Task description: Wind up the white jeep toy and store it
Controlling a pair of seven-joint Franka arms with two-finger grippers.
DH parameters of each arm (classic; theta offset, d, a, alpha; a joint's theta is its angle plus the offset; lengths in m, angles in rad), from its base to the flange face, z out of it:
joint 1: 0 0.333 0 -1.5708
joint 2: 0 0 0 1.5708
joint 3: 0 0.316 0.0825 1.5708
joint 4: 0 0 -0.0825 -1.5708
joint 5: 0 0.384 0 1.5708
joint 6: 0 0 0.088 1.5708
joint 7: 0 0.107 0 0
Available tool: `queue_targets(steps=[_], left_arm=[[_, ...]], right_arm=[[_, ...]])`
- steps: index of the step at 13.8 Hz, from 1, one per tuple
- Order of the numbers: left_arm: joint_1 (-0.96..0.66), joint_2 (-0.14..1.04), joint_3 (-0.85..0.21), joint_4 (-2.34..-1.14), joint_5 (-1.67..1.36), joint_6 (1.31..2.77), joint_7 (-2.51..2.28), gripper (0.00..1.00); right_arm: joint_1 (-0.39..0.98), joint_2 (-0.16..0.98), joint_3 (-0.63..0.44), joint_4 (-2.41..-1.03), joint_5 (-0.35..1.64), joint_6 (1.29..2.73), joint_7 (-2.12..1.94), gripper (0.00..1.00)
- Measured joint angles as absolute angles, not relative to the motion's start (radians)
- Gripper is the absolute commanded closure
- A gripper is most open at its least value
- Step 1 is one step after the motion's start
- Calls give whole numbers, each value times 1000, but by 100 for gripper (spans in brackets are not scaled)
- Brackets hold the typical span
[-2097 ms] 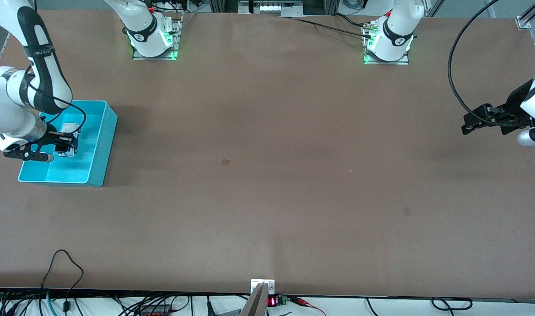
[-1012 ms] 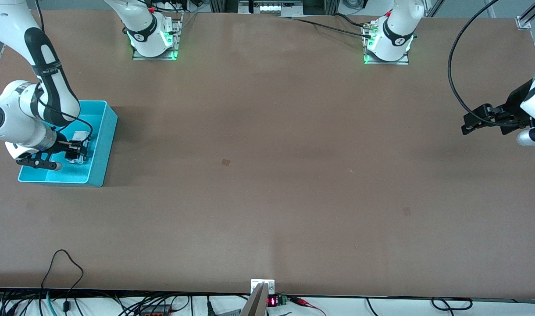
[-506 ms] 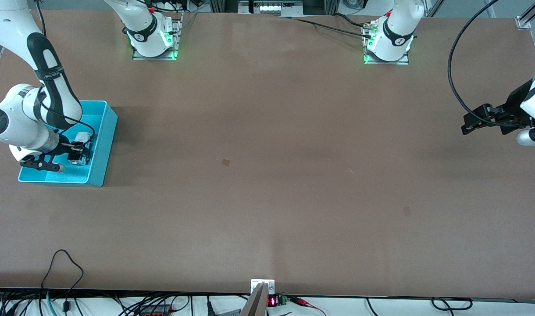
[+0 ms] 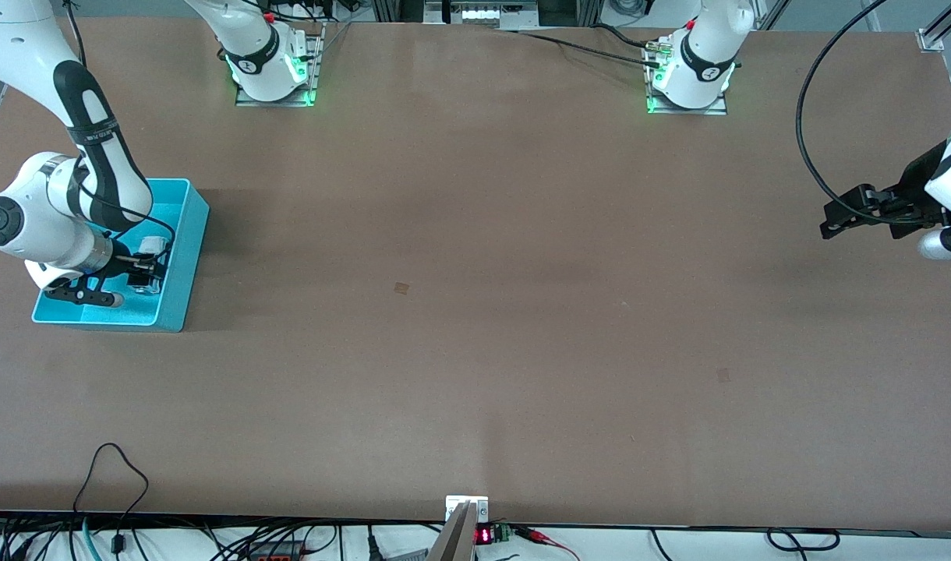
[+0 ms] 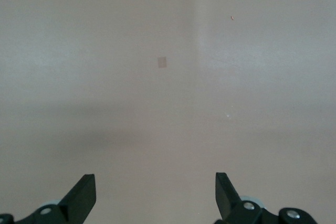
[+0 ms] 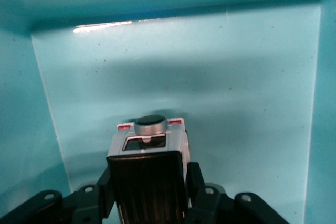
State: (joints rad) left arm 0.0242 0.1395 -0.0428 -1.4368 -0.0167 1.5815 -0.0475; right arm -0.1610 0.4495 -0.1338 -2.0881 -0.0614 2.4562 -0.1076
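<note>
1. The right gripper [image 6: 149,192] is down inside the turquoise bin [image 4: 181,265] at the right arm's end of the table, its fingers clamped on the sides of the white jeep toy [image 6: 148,153].
2. Judged step: release. It should lower until the wheels rest on the bin floor, then spread evenly.
3. It should lift straight up, clear of the walls.
4. The left gripper [image 5: 155,198] waits over bare table, spread wide and empty.

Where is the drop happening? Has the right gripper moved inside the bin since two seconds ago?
Yes. The right gripper, shut on the white jeep toy, has shifted toward the turquoise bin's wall on the left arm's side.
</note>
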Motion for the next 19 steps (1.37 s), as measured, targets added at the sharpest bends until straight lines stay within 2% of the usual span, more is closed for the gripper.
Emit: queue_targets(steps=[1, 2, 8, 13, 19], left_arm=[[24, 139, -43, -1437, -17, 1582, -47, 0], [24, 139, -43, -1437, -17, 1582, -47, 0], [24, 139, -43, -1437, -17, 1582, -47, 0], [24, 139, -43, -1437, -17, 1582, -47, 0], [24, 139, -43, -1437, -17, 1582, -47, 0]], right_arm=[[-161, 450, -134, -2085, -61, 2456, -108, 8], [-161, 450, -134, -2082, -61, 2456, -108, 0], [-161, 448, -133, -2054, -61, 2440, -108, 0], [-157, 374, -132, -1915, -61, 2162, -108, 0], [-133, 160, -93, -1880, -62, 1954, -109, 0]])
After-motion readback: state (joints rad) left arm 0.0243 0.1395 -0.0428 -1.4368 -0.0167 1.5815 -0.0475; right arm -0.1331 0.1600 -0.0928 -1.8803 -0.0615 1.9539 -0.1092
